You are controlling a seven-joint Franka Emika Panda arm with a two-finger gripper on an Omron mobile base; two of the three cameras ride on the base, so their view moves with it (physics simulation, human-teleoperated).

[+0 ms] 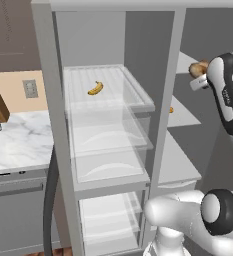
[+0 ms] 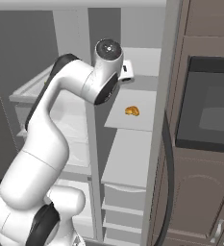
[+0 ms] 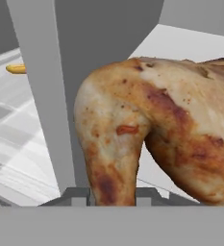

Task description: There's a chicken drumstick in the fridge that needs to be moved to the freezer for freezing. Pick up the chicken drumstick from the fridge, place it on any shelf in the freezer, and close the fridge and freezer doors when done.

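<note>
Hand view: the chicken drumstick [image 3: 156, 139] fills the centre and right of the frame, pinched at its narrow lower end by the hand [image 3: 112, 196]. It likely handles as rigid, irregular, greasy and fairly light. Grip the slim shank rather than the rounded meat.

A home kitchen: open fridge [image 1: 108, 150], marble counter [image 1: 18, 142], built-in oven [image 2: 209, 105], wooden cabinets [image 2: 200, 202].

A white robot arm [image 2: 46, 144] reaches into an open fridge [image 2: 132, 158]. A small orange-brown food item [image 2: 131, 111], possibly a pastry, lies on a shelf [image 2: 132, 120]. A dark oven [image 2: 209, 105] stands right.
</note>
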